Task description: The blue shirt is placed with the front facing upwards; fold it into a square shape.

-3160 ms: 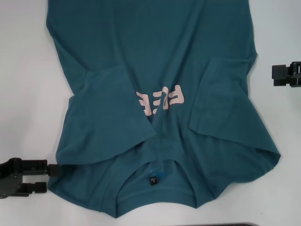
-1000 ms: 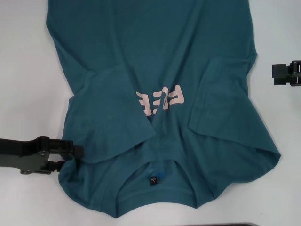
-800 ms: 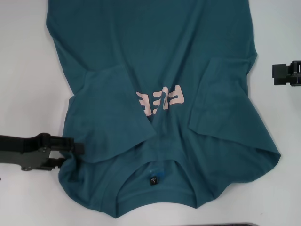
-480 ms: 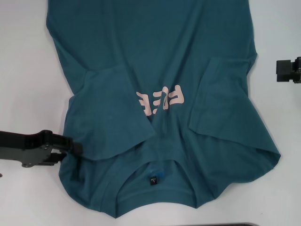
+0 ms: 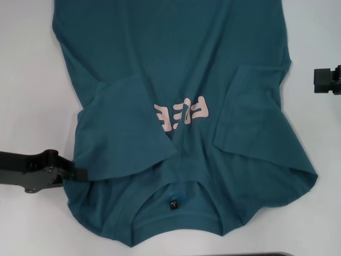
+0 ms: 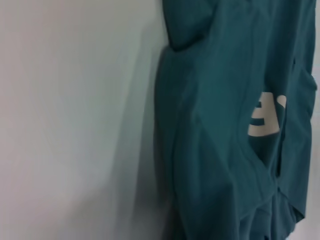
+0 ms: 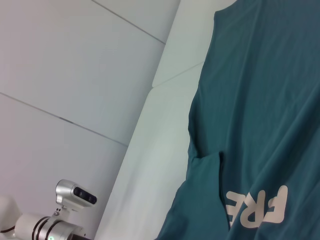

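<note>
Since earlier, left gripper was drawn back to the shirt edge, jaws' state unclear; only sleeves are folded.

The blue shirt carries pale pink block lettering on its chest; in the head view it stands upside down and its near end is tucked under a fold, so only "FRE" and part of a further letter can be made out. The right wrist view shows the same print upside down too, where "FRE" reads clearly before the folded sleeve covers the rest, and the left wrist view catches only a fragment that cannot be read. A small black neck tag inside the collar bears a tiny pale mark too small to read.
</note>
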Robot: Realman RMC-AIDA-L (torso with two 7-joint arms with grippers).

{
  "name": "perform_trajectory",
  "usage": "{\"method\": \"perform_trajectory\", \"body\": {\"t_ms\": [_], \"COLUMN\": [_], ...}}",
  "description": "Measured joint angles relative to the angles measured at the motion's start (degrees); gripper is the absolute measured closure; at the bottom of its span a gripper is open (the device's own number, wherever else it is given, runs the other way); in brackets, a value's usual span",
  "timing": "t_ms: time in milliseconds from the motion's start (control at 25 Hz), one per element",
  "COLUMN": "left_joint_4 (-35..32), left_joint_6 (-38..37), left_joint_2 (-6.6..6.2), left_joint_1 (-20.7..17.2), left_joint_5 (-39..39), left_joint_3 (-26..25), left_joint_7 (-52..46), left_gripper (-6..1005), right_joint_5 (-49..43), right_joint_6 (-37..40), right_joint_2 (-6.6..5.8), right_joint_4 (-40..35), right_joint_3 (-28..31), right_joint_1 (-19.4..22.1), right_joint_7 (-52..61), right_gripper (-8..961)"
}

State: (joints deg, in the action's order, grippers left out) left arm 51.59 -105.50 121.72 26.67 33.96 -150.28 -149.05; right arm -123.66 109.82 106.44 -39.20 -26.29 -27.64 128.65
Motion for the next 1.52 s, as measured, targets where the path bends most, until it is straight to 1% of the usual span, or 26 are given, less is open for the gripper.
{"method": "perform_trajectory", "body": {"t_ms": [160,280,400,480,560,760,960,1200,1360,1520], "left_joint_4": [0.0,-0.1,-0.2,-0.4,-0.5,-0.7,-0.9,-1.5,-1.6,-1.6], "left_joint_6": [-1.2,-2.6,-3.1,-2.9,-2.7,-2.4,-2.1,-1.3,-1.1,-1.1], "left_joint_2": [-0.17,-0.36,-0.84,-1.21,-1.31,-1.31,-1.31,-1.35,-1.37,-1.39], "left_joint_1": [-0.2,-0.2,-0.2,-0.2,0.0,0.6,0.8,0.6,0.8,0.9], "left_joint_5": [0.4,1.1,1.9,1.9,1.9,1.9,1.9,1.9,1.9,1.9], "left_joint_3": [0.0,-0.1,-0.2,-0.5,-1.1,-1.4,-1.4,-1.4,-1.4,-1.4], "left_joint_7": [0.8,1.7,1.9,1.7,1.7,1.7,1.6,1.6,1.6,1.6], "left_gripper": [961,963,964,965,965,965,965,966,966,966], "right_joint_5": [0.0,-0.3,-1.1,-3.2,-5.8,-12.5,-16.6,-19.5,-22.0,-22.6], "right_joint_6": [-0.2,-0.2,0.0,0.6,1.7,3.7,2.9,0.6,-1.4,-2.8], "right_joint_2": [0.20,0.34,-0.07,-0.57,-0.95,-1.04,-0.42,-0.53,0.18,0.84], "right_joint_4": [0.0,0.2,0.5,0.5,0.5,0.5,0.0,-0.2,-0.2,0.1], "right_joint_3": [-0.2,-0.4,-1.2,-1.9,-2.2,-3.7,-4.1,-4.2,-4.2,-4.2], "right_joint_1": [0.0,0.1,0.5,1.0,1.5,1.9,1.8,1.9,1.6,1.4], "right_joint_7": [-0.5,-1.4,-1.8,-2.1,-2.5,-2.9,-3.5,-3.8,-4.1,-4.6], "right_gripper": [187,187,187,187,187,187,187,187,187,187]}}
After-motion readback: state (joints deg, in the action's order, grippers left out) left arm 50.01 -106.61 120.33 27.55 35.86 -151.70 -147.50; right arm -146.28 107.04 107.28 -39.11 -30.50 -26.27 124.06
